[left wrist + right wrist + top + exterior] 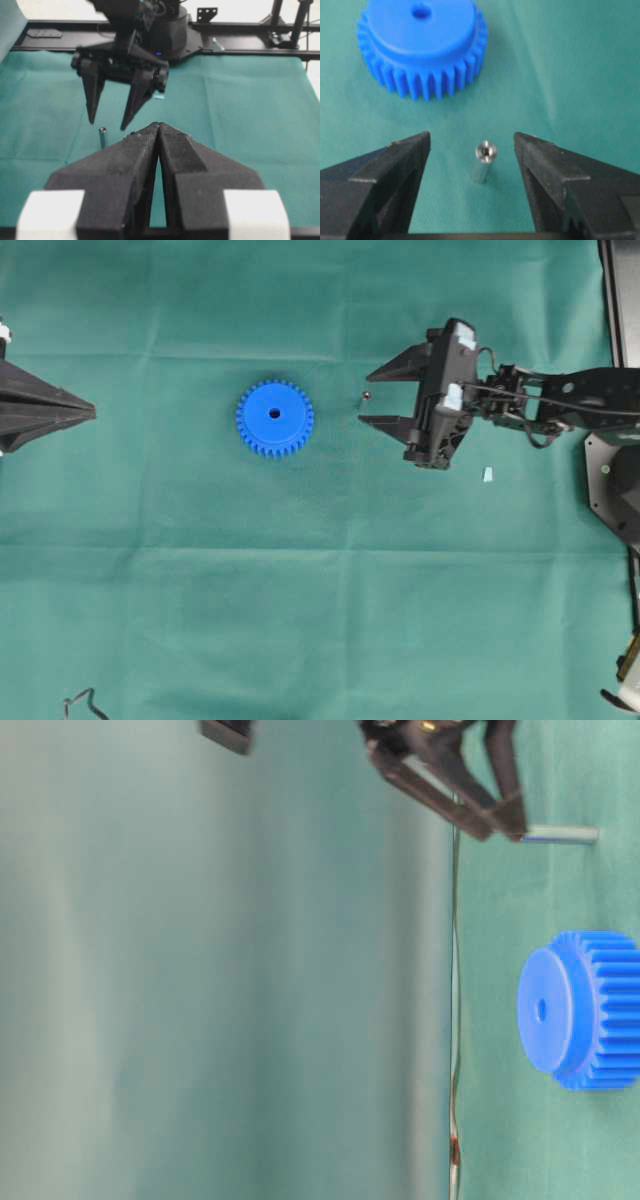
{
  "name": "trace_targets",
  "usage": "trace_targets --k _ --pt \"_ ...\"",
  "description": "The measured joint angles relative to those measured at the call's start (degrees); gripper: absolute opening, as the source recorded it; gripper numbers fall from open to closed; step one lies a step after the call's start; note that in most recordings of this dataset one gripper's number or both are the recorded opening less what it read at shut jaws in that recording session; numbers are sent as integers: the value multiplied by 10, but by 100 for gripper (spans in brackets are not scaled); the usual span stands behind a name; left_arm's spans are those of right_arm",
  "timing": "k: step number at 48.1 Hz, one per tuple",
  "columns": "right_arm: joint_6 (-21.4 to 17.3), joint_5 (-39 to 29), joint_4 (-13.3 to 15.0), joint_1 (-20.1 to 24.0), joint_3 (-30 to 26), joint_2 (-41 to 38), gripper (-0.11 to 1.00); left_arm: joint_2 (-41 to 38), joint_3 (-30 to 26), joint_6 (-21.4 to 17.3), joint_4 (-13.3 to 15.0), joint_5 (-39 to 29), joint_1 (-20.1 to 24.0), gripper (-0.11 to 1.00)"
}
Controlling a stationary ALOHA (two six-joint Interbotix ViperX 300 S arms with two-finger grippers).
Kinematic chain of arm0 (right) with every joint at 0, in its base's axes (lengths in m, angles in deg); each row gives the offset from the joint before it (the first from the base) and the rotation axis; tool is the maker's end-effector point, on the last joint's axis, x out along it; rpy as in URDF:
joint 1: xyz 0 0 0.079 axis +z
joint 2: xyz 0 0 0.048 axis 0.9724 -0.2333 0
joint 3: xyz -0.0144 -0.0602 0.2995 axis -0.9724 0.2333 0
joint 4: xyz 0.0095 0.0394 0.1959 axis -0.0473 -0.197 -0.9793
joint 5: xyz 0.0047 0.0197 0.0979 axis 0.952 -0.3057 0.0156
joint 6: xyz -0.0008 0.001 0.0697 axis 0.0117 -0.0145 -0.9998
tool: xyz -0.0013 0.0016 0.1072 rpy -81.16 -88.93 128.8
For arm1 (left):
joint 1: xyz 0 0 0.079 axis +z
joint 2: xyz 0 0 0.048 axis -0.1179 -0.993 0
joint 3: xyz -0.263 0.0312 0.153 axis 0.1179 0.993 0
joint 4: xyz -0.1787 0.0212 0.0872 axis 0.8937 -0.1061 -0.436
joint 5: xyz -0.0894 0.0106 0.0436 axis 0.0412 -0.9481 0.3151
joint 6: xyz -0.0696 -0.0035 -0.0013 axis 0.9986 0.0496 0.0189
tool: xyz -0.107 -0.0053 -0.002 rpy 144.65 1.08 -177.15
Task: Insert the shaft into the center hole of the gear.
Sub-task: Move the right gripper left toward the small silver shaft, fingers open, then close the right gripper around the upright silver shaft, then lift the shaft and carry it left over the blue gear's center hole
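R gripper (472, 150) jaws apart, straddling upright shaft (483, 161); L gripper (158, 131) closed.

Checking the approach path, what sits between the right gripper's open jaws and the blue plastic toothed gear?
Only bare green cloth. In the right wrist view the small silvery metal shaft stands upright between the jaws of the right gripper, untouched; the blue toothed gear lies beyond.

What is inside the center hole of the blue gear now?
Nothing can be seen inside the center hole of the gear; it looks dark. Its bottom is hidden. The shaft stands apart on the cloth.
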Motion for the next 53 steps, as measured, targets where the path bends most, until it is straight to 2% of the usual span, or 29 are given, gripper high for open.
trace_targets --k 10,17,23,31,53 --pt "0 17 -18 0 -1 -31 74 1 0 -1 0 -3 0 0" --pt "0 18 -21 0 -1 -35 66 0 0 -1 0 -6 0 0" --pt "-1 19 -22 0 -1 -35 49 0 0 0 0 -7 0 0" --pt "-2 19 -22 0 -1 -35 17 1 0 -1 0 -10 0 0" --pt "-3 16 -21 2 -1 -34 17 0 0 -1 0 -13 0 0"
